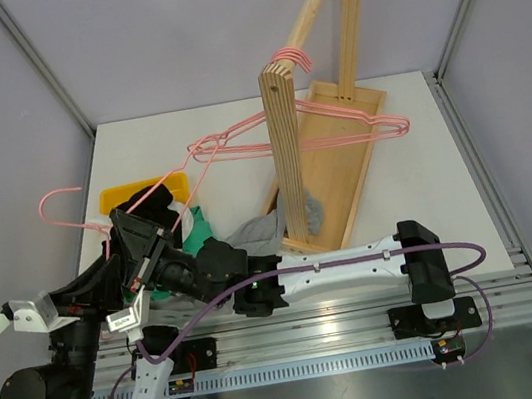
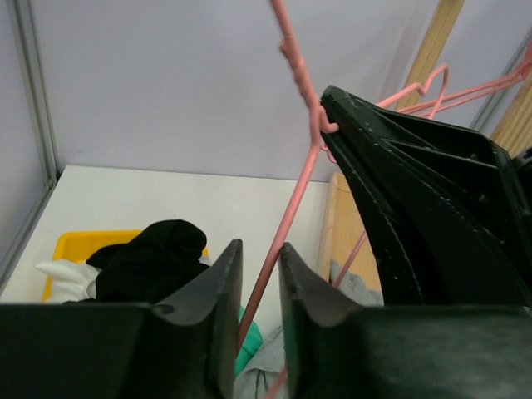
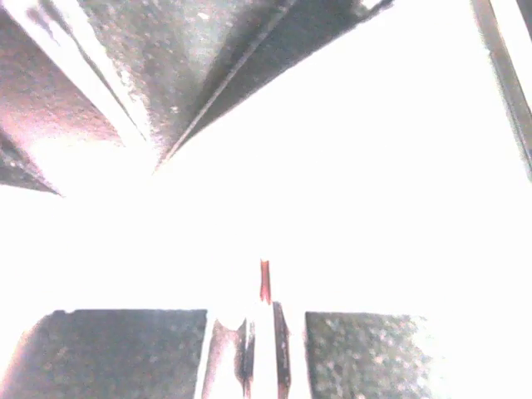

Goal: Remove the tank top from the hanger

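Broadly, the white table (image 1: pixel 426 184) carries a tall wooden rack (image 1: pixel 286 156) with spare pink hangers (image 1: pixel 355 120) hooked over it. A yellow plastic bin (image 1: pixel 119 196) holding a black garment (image 2: pixel 154 258) sits at the far left. Just in front of the bin, below where both arms meet, lies what I take to be the teal-green tank top (image 1: pixel 197 233). It is bunched below a pink wire hanger (image 2: pixel 287 218), with a grey cloth (image 1: pixel 251 230) beside it.

The right gripper (image 3: pixel 264 328) is clamped on the hanger's twisted neck, a sliver of pink wire pinched between its tips. The left gripper (image 2: pixel 260 249) has its fingers a little apart with the wire running through the gap, and they do not appear to press on it.

The top looks light, limp and stretchy, so it should slide and sag rather than resist. The thin hanger is springy and will twist if pulled. A pinch on a strap near the shoulder seems the sensible hold.
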Robot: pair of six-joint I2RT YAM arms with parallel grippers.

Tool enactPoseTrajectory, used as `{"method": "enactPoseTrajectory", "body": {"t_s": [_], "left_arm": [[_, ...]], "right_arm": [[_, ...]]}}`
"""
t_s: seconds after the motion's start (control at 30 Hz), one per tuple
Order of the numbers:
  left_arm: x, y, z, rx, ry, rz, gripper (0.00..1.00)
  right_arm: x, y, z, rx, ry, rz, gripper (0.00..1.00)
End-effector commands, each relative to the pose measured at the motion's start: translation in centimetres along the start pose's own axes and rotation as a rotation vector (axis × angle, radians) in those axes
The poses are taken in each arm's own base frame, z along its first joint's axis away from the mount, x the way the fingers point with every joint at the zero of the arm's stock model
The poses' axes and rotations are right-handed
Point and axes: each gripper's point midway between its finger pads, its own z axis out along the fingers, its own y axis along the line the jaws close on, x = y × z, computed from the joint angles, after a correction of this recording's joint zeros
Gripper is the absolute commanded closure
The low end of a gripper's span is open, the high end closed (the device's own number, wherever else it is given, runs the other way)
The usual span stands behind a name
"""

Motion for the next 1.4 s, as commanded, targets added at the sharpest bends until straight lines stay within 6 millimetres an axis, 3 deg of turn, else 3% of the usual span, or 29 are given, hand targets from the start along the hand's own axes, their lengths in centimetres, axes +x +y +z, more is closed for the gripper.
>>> {"method": "enactPoseTrajectory", "body": {"t_s": [0.0,0.03,0.1,0.37,0.5,0.83,0.9,0.93,0.97,1.07,1.1,1.13,1.37], "left_arm": [[-3.0,-5.0,-0.5,0.264,-0.079,-0.025,0.86],[-2.9,-5.0,-0.4,0.265,-0.075,-0.027,0.93],[-2.6,-5.0,-0.4,0.264,-0.077,-0.031,0.97],[-2.2,-4.8,-0.1,0.262,-0.075,-0.035,1.0],[-2.9,-4.4,0.1,0.242,-0.131,-0.036,1.0],[-3.0,-1.8,4.2,0.093,-0.152,-0.053,1.0],[-2.9,-1.7,4.9,0.089,-0.152,-0.067,1.0],[-2.8,-1.7,5.0,0.085,-0.153,-0.074,1.0],[-2.7,-1.6,5.3,0.083,-0.149,-0.081,1.0],[-2.6,-1.2,5.5,0.062,-0.157,-0.085,1.0],[-2.6,-1.1,5.5,0.058,-0.161,-0.082,1.0],[-2.5,-1.0,5.6,0.054,-0.159,-0.081,1.0],[-2.1,-0.6,6.5,0.039,-0.152,-0.059,1.0]], "right_arm": [[4.6,3.8,0.4,-0.111,0.156,-0.183,1.0],[4.6,3.8,0.4,-0.109,0.157,-0.184,1.0],[4.5,3.9,0.4,-0.11,0.156,-0.183,1.0],[4.6,4.0,0.2,-0.112,0.155,-0.155,1.0],[4.7,3.8,0.3,-0.089,0.16,-0.146,1.0],[5.1,-0.4,-0.4,0.123,0.189,0.008,0.98],[5.2,-0.8,-0.6,0.153,0.192,0.023,0.76],[5.2,-1.0,-0.7,0.165,0.19,0.027,0.71],[5.2,-0.8,-0.8,0.167,0.192,0.029,0.57],[5.3,-1.0,-1.0,0.186,0.197,0.033,0.4],[5.3,-1.2,-1.1,0.201,0.198,0.044,0.2],[5.2,-1.1,-1.2,0.202,0.197,0.047,0.06],[4.2,-2.0,-2.5,0.236,0.159,0.119,0.02]]}}
